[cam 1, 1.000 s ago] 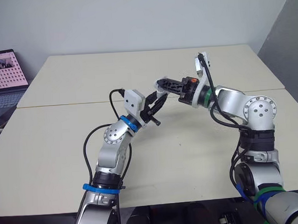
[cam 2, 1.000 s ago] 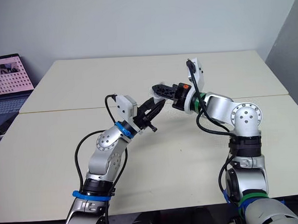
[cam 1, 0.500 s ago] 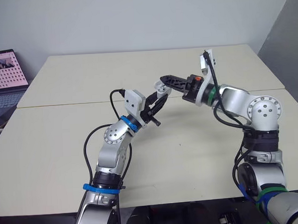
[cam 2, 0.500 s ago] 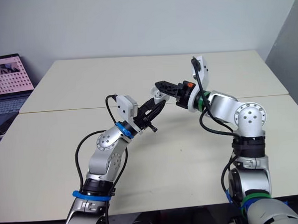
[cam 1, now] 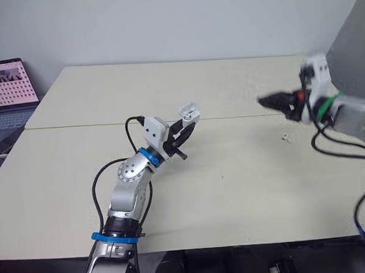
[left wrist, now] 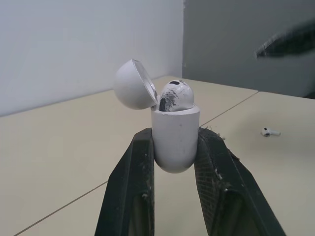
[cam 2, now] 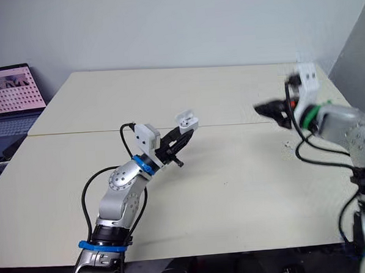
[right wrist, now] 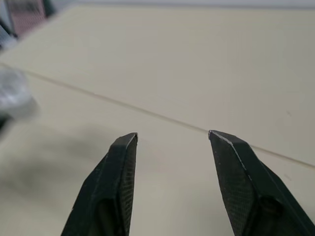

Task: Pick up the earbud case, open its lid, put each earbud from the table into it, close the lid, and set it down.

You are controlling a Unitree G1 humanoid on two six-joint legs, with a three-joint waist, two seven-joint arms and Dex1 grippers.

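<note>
A beige table with a seam across it stands against a pale wall; a laptop sits at its far left. The left gripper holds the case raised above the table, jaws clamped on its sides. Its lid is tipped open, with one earbud seated inside. A second earbud lies on the table to the right. The right gripper, at the case a second ago, has pulled away right, jaws parted and empty.

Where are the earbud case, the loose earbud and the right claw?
earbud case (left wrist: 174, 140): left wrist view, its rounded body.
loose earbud (left wrist: 270, 132): left wrist view, its white middle.
right claw (right wrist: 172, 134): right wrist view, midway between fingertips.
</note>
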